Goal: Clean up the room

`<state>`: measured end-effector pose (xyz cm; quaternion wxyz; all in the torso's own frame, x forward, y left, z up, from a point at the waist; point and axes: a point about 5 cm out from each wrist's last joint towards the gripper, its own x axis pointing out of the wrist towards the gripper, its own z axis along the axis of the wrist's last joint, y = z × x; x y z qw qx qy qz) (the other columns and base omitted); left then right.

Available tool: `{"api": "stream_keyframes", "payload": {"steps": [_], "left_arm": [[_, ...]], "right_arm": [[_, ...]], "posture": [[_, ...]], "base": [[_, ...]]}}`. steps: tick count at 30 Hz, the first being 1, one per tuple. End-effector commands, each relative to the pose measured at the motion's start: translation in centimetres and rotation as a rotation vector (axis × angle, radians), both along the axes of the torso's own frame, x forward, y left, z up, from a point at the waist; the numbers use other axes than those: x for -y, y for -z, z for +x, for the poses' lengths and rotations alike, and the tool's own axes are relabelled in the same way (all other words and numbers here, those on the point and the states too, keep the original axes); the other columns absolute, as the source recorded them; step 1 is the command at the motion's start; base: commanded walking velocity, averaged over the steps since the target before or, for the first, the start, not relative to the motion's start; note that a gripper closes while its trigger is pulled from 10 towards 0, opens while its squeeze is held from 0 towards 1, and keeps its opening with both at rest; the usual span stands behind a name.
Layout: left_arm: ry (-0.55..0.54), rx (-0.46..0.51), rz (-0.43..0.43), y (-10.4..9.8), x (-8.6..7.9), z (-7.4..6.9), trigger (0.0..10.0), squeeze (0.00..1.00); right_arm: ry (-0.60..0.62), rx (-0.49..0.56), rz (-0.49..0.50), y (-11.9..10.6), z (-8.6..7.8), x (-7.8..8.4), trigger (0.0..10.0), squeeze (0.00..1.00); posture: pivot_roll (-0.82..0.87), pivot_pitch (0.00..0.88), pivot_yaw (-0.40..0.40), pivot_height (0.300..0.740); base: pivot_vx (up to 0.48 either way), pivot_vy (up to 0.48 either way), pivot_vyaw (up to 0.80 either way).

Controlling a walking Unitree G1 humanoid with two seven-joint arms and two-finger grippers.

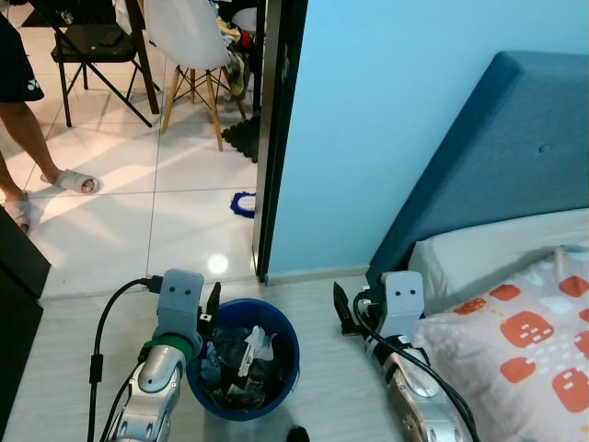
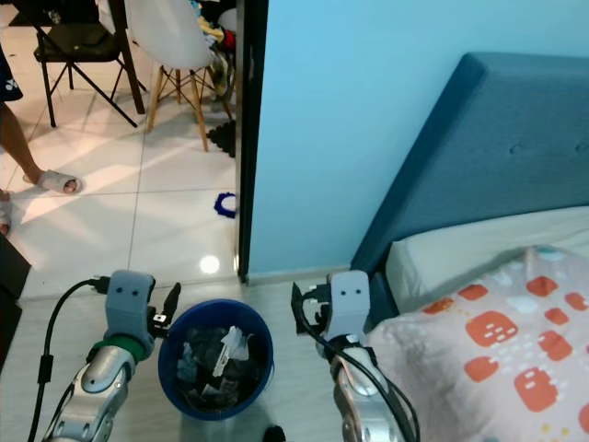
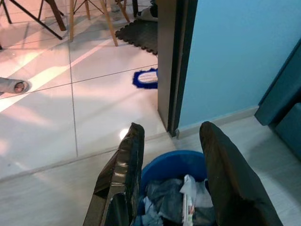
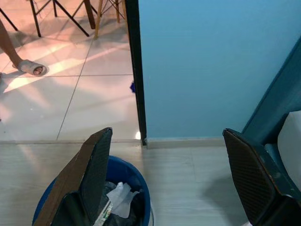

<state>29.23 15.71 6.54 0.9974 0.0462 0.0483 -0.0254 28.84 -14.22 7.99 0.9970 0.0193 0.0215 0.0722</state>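
Observation:
A round blue bin (image 1: 276, 336) stands on the pale wood floor between my two arms, stuffed with crumpled grey and white rubbish (image 1: 241, 361). My left gripper (image 1: 212, 302) hovers at the bin's left rim. In the left wrist view its fingers (image 3: 134, 155) are spread, the left gripper (image 3: 171, 129) is open and holds nothing, and the bin (image 3: 171, 162) lies just under it. My right gripper (image 1: 342, 309) hangs to the right of the bin near the bed. It (image 4: 168, 133) is wide open and empty.
A dark door frame (image 1: 273, 138) and a light blue wall lie straight ahead. A bed with a patterned pillow (image 1: 525, 341) and a blue headboard (image 1: 497, 147) is on the right. Beyond the door are a person's legs (image 1: 23, 129), a white chair (image 1: 189, 37), a black folding chair (image 1: 92, 46) and a blue item (image 1: 243, 203) on the tiles.

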Motion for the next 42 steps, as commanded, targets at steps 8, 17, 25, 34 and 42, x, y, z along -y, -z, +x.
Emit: {"api": "stream_keyframes", "payload": {"steps": [8,17,25,34,42], "left_arm": [[0.001,-0.039,0.004,0.7,0.3,-0.4,10.0,0.0],[-0.003,-0.043,0.004,0.5,0.3,-0.1,10.0,0.0],[0.007,-0.05,-0.027,0.4,0.5,-0.1,10.0,0.0],[0.028,-0.061,-0.082,0.0,1.4,0.0,10.0,0.0],[0.019,-0.066,-0.088,-0.1,1.3,0.1,10.0,0.0]], "right_arm": [[0.028,-0.024,-0.011,1.1,-0.5,0.6,10.0,0.0],[0.03,-0.02,-0.005,1.1,-0.2,0.7,10.0,0.0],[0.022,-0.015,0.001,1.1,-0.1,0.6,10.0,0.0],[0.023,-0.02,0.008,1.2,-0.1,0.6,10.0,0.0],[0.026,-0.02,0.01,1.3,-0.2,0.7,10.0,0.0]], "posture": [[-0.07,0.082,0.01,0.74],[-0.06,0.078,0.007,0.74],[-0.06,0.079,0.004,0.74],[-0.06,0.085,0.006,0.74],[-0.06,0.085,0.007,0.74]], "base": [[-0.36,0.0,0.0],[-0.361,0.0,0.0],[-0.208,0.0,-0.53],[0.0,0.0,-0.8],[0.0,0.0,-0.8]]}}
